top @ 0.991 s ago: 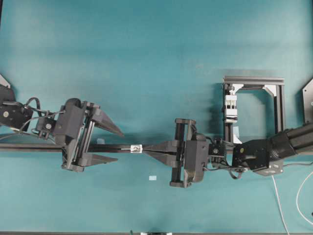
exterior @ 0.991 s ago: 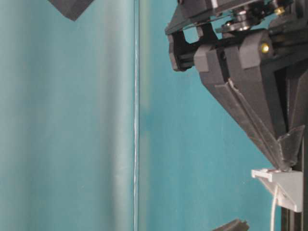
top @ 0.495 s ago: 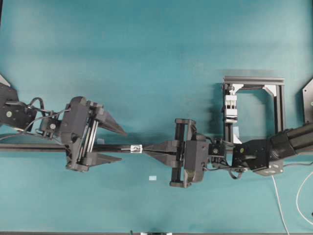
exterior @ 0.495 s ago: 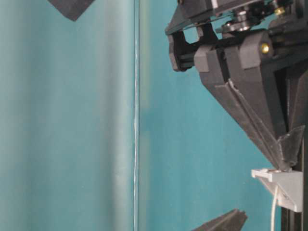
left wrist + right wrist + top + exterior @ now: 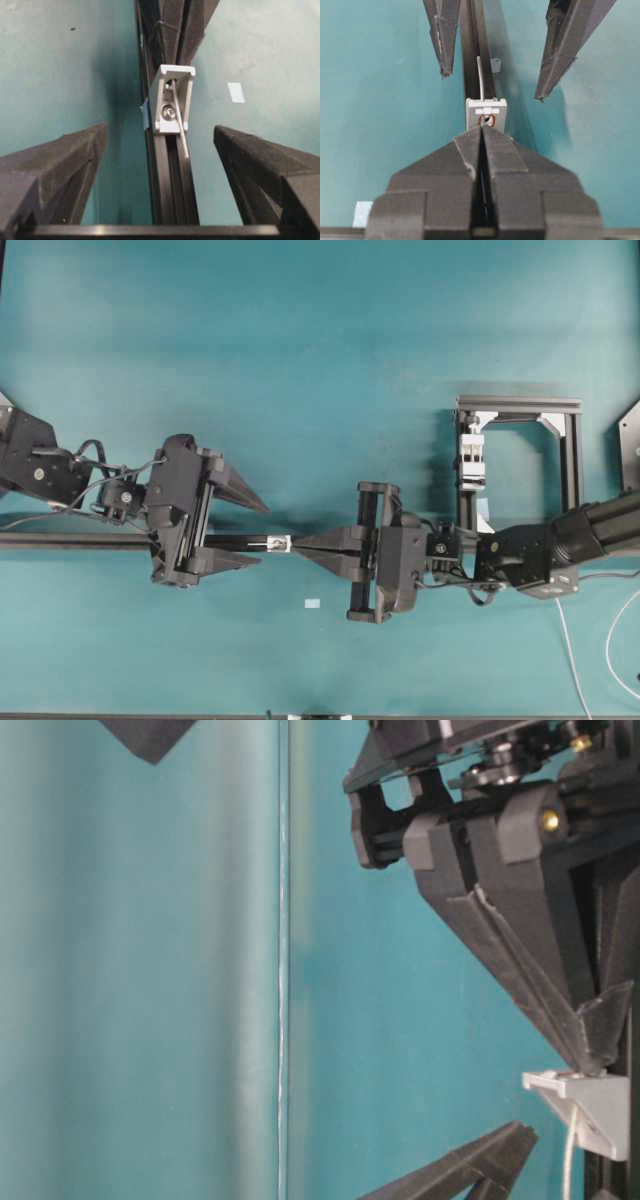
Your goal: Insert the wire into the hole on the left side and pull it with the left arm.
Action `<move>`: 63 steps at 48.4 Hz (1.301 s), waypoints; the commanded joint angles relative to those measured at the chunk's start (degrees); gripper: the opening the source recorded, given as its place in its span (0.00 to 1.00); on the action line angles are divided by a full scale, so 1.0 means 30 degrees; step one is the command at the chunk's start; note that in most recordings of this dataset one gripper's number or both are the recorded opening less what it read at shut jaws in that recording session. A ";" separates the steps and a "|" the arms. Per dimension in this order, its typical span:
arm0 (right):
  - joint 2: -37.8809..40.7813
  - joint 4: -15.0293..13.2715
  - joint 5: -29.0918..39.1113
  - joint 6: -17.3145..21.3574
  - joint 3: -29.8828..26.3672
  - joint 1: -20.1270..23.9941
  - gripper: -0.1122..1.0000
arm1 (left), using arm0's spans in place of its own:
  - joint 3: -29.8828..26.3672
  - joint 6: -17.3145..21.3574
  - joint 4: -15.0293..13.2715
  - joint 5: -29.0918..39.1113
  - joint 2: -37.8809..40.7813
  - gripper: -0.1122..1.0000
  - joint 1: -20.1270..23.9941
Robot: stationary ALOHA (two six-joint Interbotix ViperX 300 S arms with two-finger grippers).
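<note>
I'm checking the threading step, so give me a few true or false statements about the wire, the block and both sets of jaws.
1. The wire pokes out of the white block toward the left gripper. True.
2. The left jaws are clamped on the wire. False: they stand open on either side of the rail, touching no wire.
3. The right gripper is shut, its tip at the block. True.
4. The block sits loose on the cloth. False: it is on the black rail.
</note>
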 commanded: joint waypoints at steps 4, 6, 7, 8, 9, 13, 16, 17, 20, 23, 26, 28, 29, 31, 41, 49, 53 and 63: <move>-0.0322 -0.0088 -0.0088 -0.0029 -0.0322 0.0000 0.08 | -0.0264 -0.0234 -0.0059 0.0352 -0.0205 0.45 0.0088; -0.0322 -0.0088 -0.0088 -0.0029 -0.0322 0.0000 0.08 | -0.0264 -0.0381 -0.0059 0.0527 -0.0205 0.36 0.0117; -0.0322 -0.0088 -0.0088 -0.0029 -0.0352 0.0000 0.08 | -0.0293 -0.0439 -0.0059 0.0645 -0.0205 0.32 0.0146; -0.0322 -0.0088 -0.0088 -0.0029 -0.0352 0.0000 0.08 | -0.0322 -0.0586 -0.0059 0.0732 -0.0205 0.27 0.0176; -0.0322 -0.0088 -0.0088 -0.0029 -0.0352 0.0000 0.08 | -0.0322 -0.0732 -0.0059 0.0850 -0.0205 0.24 0.0234; -0.0322 -0.0117 -0.0088 -0.0029 -0.0352 0.0000 0.08 | -0.0381 -0.1318 -0.0029 0.1143 -0.0264 0.11 0.0527; -0.0322 -0.0146 -0.0088 -0.0029 -0.0352 0.0000 0.08 | -0.0352 -0.1377 0.0059 0.1143 -0.0293 0.05 0.0527; -0.0322 -0.0176 -0.0088 -0.0029 -0.0352 0.0000 0.08 | -0.0381 -0.1348 0.0088 0.1143 -0.0293 0.04 0.0527; -0.0322 -0.0176 -0.0088 -0.0029 -0.0352 0.0000 0.08 | -0.0381 -0.1348 0.0176 0.1143 -0.0322 0.02 0.0527; -0.0322 -0.0205 -0.0059 0.0000 -0.0352 0.0000 0.08 | -0.0381 -0.1348 0.0146 0.1143 -0.0322 0.01 0.0469; -0.0322 -0.0205 0.0000 0.0029 -0.0352 0.0000 0.08 | -0.0381 -0.1348 0.0176 0.1143 -0.0352 0.01 0.0469; -0.0322 -0.0205 0.0029 0.0176 -0.0381 0.0000 0.08 | -0.0381 -0.1318 0.0176 0.1143 -0.0352 0.01 0.0469; -0.0322 -0.0205 0.0059 0.0234 -0.0352 0.0000 0.08 | -0.0381 -0.1318 0.0176 0.1143 -0.0381 0.01 0.0469; -0.0322 -0.0205 0.0059 0.0234 -0.0352 0.0000 0.08 | -0.0381 -0.1318 0.0176 0.1143 -0.0381 0.01 0.0469; -0.0352 -0.0176 0.0527 0.0352 -0.0352 -0.0059 0.08 | -0.0381 -0.1318 0.0176 0.1201 -0.0381 0.01 0.0469; -0.0498 -0.0088 0.1084 0.0381 -0.0352 -0.0293 0.08 | -0.0381 -0.1318 0.0176 0.1260 -0.0381 0.01 0.0439; -0.0645 -0.0029 0.1084 0.0352 -0.0352 -0.0293 0.10 | -0.0352 -0.1318 0.0176 0.1260 -0.0381 0.01 0.0410; -0.0996 -0.0029 0.1172 0.0322 -0.0146 -0.0293 0.51 | -0.0234 -0.1377 0.0176 0.1992 -0.0791 0.01 0.0293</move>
